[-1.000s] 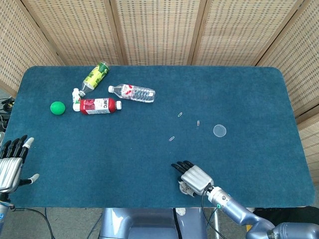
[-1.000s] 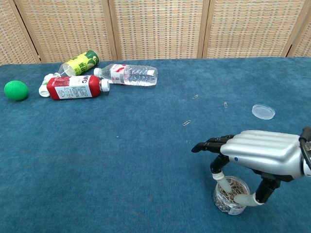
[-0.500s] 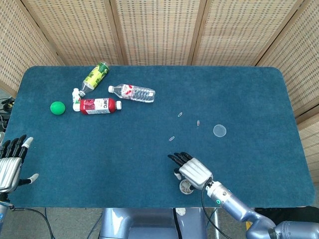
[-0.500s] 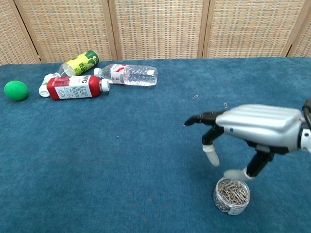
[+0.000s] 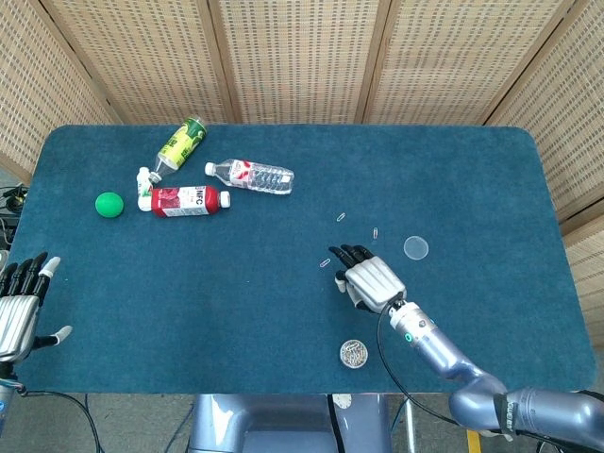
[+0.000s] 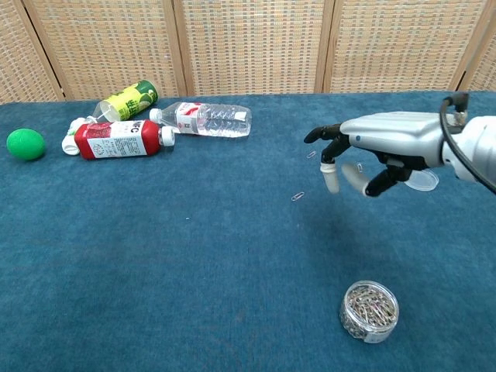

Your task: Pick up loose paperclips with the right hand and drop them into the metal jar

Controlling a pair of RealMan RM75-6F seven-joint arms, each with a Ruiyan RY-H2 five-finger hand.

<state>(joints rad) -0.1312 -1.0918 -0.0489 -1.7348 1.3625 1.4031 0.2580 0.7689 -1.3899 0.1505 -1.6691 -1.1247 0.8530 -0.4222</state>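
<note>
I'm hovering my right hand [image 6: 380, 151], empty with fingers partly closed, near the paperclip [image 6: 297, 196] at its 8 o'clock, heading for a pickup. The jar [image 6: 369, 311] is sitting at 6 o'clock, so next I'm guessing it's lower, pinch, carry back.

We see bare cloth all around right hand [image 6: 380, 143]; only paperclips [image 6: 297, 196] just ahead and left, lid [image 6: 422, 180] beside it, metal jar [image 6: 369, 311] behind. Bottles [image 6: 124, 138] well apart, far left.
</note>
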